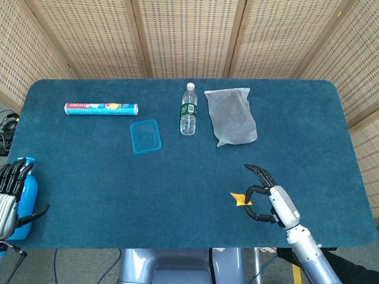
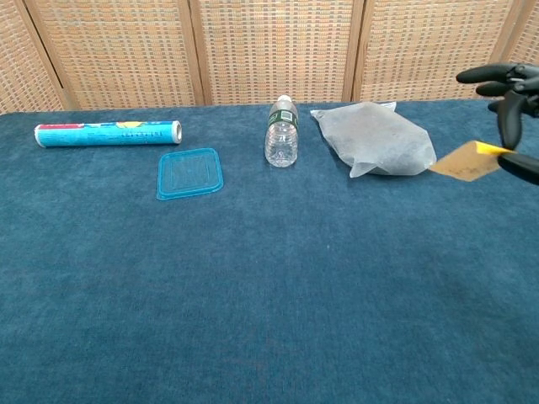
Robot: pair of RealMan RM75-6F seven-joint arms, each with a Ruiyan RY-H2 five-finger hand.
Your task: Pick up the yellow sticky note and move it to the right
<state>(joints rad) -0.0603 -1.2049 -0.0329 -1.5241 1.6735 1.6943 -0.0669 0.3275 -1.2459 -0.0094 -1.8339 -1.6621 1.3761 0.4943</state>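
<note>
Right hand [image 1: 271, 201] pinches the yellow sticky note [image 1: 238, 199] between thumb and a finger, the other fingers spread and curved above it. It holds the note over the near right part of the blue table [image 1: 177, 195], close to the front edge. In the head view the note sticks out from the fingers toward the robot's left, its free corner pointing away from the hand; in the chest view [image 2: 465, 162] it reads as a thin, slightly tilted sheet whose long axis runs sideways, free end to the left and a little lower. It does not touch the cloth.

Left hand [image 1: 10, 195] sits at the near left edge, fingers apart, right beside a blue bottle [image 1: 25, 198]; whether it grips it cannot be told.

Farther back lie a grey plastic bag [image 1: 231, 116], a water bottle [image 1: 188, 110] just left of it, a clear blue lid [image 1: 145, 136], and a rolled tube [image 1: 101, 109]. All stand well apart from the note.
</note>
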